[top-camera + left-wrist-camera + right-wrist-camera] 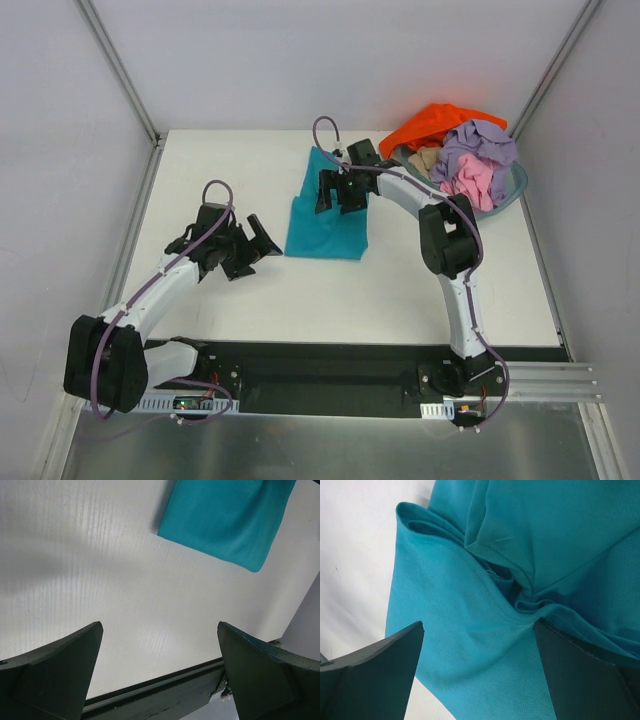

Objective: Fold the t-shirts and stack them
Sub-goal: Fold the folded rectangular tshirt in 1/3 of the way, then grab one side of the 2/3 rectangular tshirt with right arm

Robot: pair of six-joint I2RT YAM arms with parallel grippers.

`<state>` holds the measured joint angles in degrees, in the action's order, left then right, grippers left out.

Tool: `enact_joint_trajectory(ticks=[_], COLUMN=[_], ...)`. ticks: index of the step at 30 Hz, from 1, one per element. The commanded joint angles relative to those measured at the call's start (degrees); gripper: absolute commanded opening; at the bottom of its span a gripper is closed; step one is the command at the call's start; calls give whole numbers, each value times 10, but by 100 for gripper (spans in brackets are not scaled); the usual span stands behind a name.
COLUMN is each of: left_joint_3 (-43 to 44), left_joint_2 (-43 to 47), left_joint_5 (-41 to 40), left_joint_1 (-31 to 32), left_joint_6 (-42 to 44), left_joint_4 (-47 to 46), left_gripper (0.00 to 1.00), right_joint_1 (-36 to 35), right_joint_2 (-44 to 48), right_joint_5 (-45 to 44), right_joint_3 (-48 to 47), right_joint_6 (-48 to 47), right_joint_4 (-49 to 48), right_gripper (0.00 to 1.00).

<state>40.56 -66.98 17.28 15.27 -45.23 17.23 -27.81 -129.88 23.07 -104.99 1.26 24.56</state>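
The teal t-shirt is laid partly folded and creased on the white desk, its bunched far end straddled by the right gripper with jaws held wide apart, while the left gripper, jaws likewise spread, is poised just beside its near-left corner.

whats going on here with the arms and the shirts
A robot is folding t-shirts. The teal shirt lies partly folded on the table, with the right gripper open just above it. The left gripper hangs open over bare table beside it. The other shirts sit heaped in the basin, none stacked yet.
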Motion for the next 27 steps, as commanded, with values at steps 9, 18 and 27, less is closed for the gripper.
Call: enact_joint_trajectory(ticks=[9,18,27], left_joint_3=[32,23,22], left_joint_2=[33,86,146], left_joint_5=[-41,-91,-169], left_joint_1=[-4,-10,-24], left_joint_6=[9,12,17], left_joint_4=[36,75,133], left_gripper=[99,99,99], right_joint_1=[-16,-37,-130], right_joint_2=[240,466,390], right_joint_5=[-20,-74,-116], right_joint_3=[76,274,265], right_joint_6=[-152,-370,-534], right_joint_4=[37,-48,17], right_gripper=[97,97,97])
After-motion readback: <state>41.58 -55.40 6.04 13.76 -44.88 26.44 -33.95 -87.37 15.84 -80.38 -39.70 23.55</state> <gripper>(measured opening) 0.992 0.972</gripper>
